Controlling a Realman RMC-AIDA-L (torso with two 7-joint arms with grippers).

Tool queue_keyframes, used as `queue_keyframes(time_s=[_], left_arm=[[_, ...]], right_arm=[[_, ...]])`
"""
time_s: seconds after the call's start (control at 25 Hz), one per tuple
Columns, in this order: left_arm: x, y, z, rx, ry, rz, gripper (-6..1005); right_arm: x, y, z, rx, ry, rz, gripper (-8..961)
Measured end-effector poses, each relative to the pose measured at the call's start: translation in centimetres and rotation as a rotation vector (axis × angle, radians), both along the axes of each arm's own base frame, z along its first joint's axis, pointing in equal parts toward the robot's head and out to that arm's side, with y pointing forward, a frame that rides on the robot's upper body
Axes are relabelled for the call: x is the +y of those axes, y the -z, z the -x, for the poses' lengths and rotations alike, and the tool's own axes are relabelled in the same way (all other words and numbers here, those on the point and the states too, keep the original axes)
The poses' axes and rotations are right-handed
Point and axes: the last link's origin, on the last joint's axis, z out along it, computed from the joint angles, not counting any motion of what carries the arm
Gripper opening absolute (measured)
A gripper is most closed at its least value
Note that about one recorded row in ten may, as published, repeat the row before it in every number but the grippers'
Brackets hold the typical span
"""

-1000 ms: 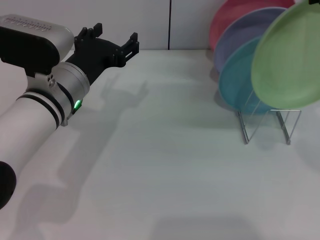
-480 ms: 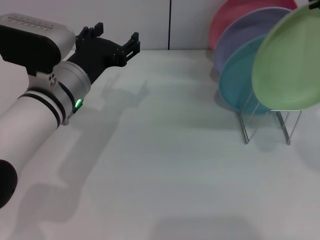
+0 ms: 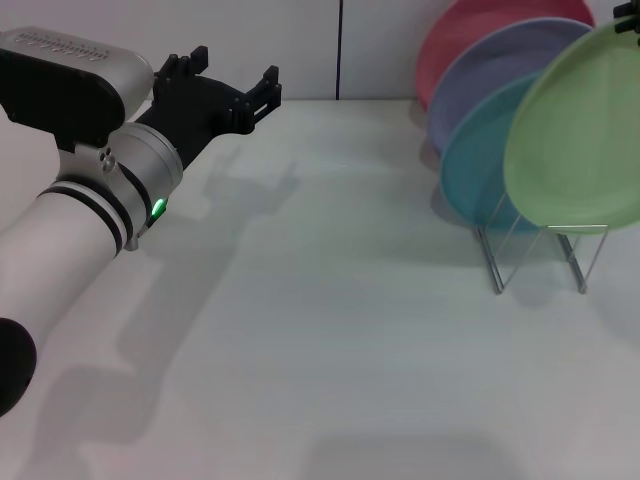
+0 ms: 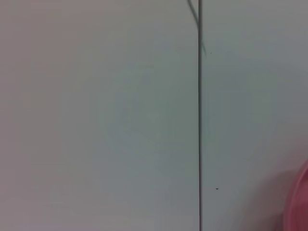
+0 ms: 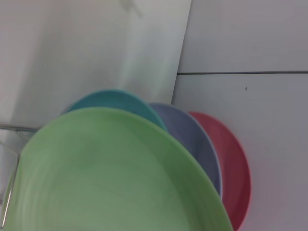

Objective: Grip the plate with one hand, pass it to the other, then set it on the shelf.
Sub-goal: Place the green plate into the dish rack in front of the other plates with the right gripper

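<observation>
**Standing a green plate at the front of the rack**

Leaning upright at the right edge of the head frame, the green plate (image 3: 580,130) is frontmost in a row, ahead of a teal plate (image 3: 480,160), a lavender plate (image 3: 490,65) and a pink plate (image 3: 465,30). Its lower rim sits over the wire rack (image 3: 540,255) on the white table (image 3: 330,330). The left gripper (image 3: 228,88) hovers in the upper left, fingers spread and holding nothing. A sliver of the right gripper (image 3: 630,20) shows at the top right corner; whether it grips the plate cannot be told.
</observation>
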Motion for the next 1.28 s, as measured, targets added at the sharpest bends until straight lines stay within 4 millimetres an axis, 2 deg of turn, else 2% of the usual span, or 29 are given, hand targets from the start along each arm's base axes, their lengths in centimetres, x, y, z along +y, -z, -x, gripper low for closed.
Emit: queue_keyframes(time_s=[0.24,0.48,0.8,1.04,1.28], left_arm=[[0.1,0.1,0.1,0.003,-0.003,0.004,856],[0.4,0.3,0.2,0.009,-0.008,0.011,856],[0.7,0.4,0.1,0.006,-0.01,0.016,856],[0.8,0.4,0.1,0.009,-0.012,0.017,856],[0.9,0.4,0.0,0.01,-0.008,0.017,856]], right_arm=[[0.0,0.6,-0.1,-0.009,-0.003,0.018,121],[-0.8,1.7,-0.8,-0.05,-0.04,0.062,131],[-0.6,1.1,-1.3,-0.035,-0.018,0.041,144],[-0.9,-0.1,-1.3,-0.021,-0.037,-0.004,360],[-0.6,-1.6,-1.5,0.047,-0.038,-0.086,626]])
